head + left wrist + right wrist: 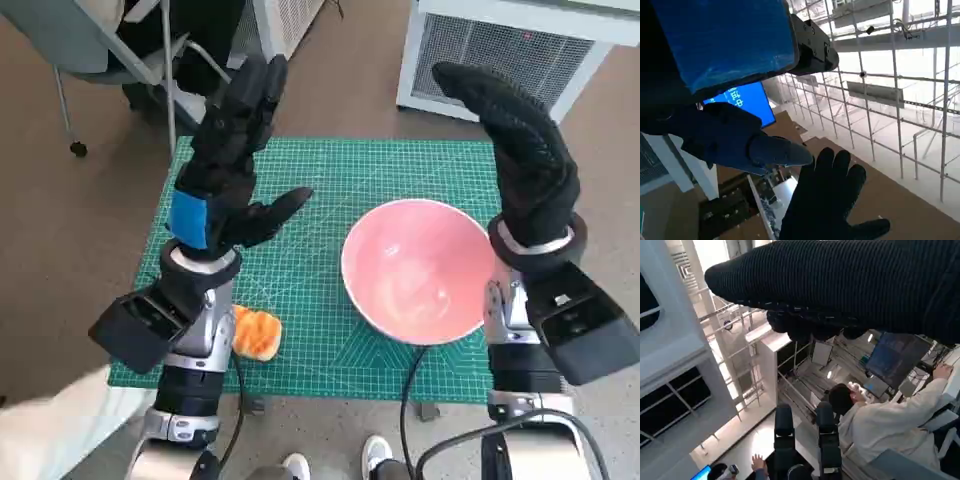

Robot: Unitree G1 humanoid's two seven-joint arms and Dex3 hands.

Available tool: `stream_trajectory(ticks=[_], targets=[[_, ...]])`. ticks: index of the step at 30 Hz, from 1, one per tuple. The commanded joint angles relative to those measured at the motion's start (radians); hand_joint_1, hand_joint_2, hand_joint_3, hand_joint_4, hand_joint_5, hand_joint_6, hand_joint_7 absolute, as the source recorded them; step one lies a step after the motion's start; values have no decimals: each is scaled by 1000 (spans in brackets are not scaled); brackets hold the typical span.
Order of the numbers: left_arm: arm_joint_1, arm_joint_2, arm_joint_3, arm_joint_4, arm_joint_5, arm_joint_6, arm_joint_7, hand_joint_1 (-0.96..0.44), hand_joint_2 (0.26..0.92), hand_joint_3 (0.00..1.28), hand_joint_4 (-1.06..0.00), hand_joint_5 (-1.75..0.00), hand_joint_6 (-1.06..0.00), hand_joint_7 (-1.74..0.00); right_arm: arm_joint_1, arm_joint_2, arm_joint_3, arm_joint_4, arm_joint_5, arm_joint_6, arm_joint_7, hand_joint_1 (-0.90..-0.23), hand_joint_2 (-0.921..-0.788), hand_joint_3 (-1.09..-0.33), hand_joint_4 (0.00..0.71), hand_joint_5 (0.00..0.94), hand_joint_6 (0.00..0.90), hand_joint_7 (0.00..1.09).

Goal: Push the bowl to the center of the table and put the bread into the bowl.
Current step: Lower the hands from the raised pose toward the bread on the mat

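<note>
The pink bowl sits right of middle in the frame, on the green mat. The right hand is up at the upper right, just past the bowl's right edge, fingers together and curled over, holding nothing. I think it should push the bowl left. The bread lies lower left, under the left hand, which is open and empty too.

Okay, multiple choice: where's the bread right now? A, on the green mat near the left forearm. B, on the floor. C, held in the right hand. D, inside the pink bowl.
A: the bread lies on the green mat beside the left forearm, apart from the empty pink bowl.
</note>
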Motion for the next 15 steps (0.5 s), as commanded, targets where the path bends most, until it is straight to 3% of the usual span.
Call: stream_trajectory(ticks=[1, 8, 15], targets=[[13, 0, 3, 1, -8, -5, -4, -319, 921, 176, -260, 0, -351, -3, 27, 3, 3, 2, -5, -2, 3, -541, -921, -835, 233, 20, -1, 562], [19, -1, 4, 2, -5, -9, -1, -321, 921, 176, -260, 0, -346, 0, 30, 4, 1, 6, -5, -3, 1, -538, -921, -839, 232, 19, -1, 560], [25, 0, 6, 4, 3, -20, 2, -319, 921, 180, -263, -1, -343, 0, 48, -1, -3, -5, 17, 5, 10, -542, -921, -840, 226, 16, -1, 563]])
